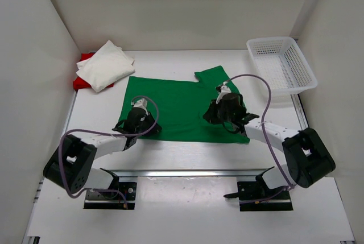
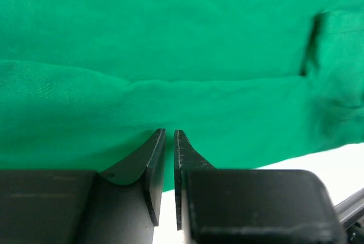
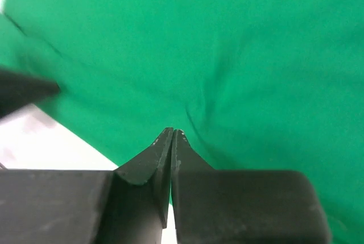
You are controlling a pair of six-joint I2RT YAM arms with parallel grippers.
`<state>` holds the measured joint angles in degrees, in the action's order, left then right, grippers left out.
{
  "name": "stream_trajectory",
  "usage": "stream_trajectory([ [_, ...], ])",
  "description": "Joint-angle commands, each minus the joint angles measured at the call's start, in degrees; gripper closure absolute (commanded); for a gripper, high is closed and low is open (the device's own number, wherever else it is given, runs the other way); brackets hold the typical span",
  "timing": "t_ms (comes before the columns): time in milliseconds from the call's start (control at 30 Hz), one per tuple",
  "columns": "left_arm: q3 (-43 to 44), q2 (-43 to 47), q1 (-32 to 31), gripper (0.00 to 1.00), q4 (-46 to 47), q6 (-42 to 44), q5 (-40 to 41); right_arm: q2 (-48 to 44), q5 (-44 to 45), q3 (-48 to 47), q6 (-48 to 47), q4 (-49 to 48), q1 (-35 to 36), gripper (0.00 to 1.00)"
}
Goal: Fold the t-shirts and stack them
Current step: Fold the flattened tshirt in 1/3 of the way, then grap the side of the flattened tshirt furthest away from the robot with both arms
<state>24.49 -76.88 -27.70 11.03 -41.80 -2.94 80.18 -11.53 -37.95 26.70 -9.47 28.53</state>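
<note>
The green t-shirt (image 1: pixel 182 104) lies spread on the table's middle, with one sleeve at its far right. It fills the left wrist view (image 2: pixel 170 39) and the right wrist view (image 3: pixel 227 45). The white t-shirt (image 1: pixel 105 65) lies folded at the far left on top of the red t-shirt (image 1: pixel 84 82). My left gripper (image 1: pixel 138 120) sits at the green shirt's near left edge. Its jaws (image 2: pixel 169 133) are shut to a thin gap with nothing between them. My right gripper (image 1: pixel 224 107) is over the shirt's near right part. It is shut (image 3: pixel 172 131), with its tips at a small crease in the cloth.
A white plastic mesh basket (image 1: pixel 281 65) stands at the far right corner. White walls enclose the table on the left, back and right. A metal rail (image 1: pixel 187 173) runs across the table a little in from the near edge, just beyond the arm bases.
</note>
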Motion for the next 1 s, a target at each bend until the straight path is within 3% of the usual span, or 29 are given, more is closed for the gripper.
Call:
stream_trajectory([
  [0,2.75,-3.95,2.37,0.79,-0.13,1.02,-3.45,2.95,1.15,2.00,-0.86,3.83,3.18,1.00],
  [67,3.37,-6.43,5.80,0.80,-1.44,0.41,-7.25,4.02,3.08,2.27,-1.64,5.16,4.77,1.00],
  [200,-1.35,-3.64,2.14,0.82,-3.46,-0.65,-7.26,3.58,7.56,4.38,-2.70,9.30,7.23,1.00],
  [333,-9.88,7.76,0.11,0.81,-4.95,-3.55,-4.71,-1.59,7.06,10.51,-0.87,13.08,8.64,1.00],
  [500,-18.86,22.90,2.12,0.77,-10.49,-5.74,-4.97,-10.13,3.27,16.77,1.42,15.36,8.47,1.00],
  [600,-15.63,27.05,3.62,0.75,-12.85,-4.35,-4.62,-14.87,-2.61,15.99,1.52,14.49,6.97,0.94],
  [700,-2.83,21.27,5.72,0.72,-14.80,-1.01,-2.60,-17.68,-6.66,12.57,1.95,10.45,4.34,0.86],
  [800,5.89,15.03,8.71,0.61,-12.53,0.49,-2.25,-17.52,-6.84,10.45,1.43,7.81,3.46,0.86],
  [867,9.24,7.49,14.14,0.38,-9.12,-1.17,-5.04,-16.12,-7.19,8.78,0.81,7.11,2.41,0.91],
  [967,14.77,-1.92,18.54,0.16,-7.42,-2.06,-3.40,-13.05,-6.93,8.69,0.29,6.14,2.49,0.97],
])
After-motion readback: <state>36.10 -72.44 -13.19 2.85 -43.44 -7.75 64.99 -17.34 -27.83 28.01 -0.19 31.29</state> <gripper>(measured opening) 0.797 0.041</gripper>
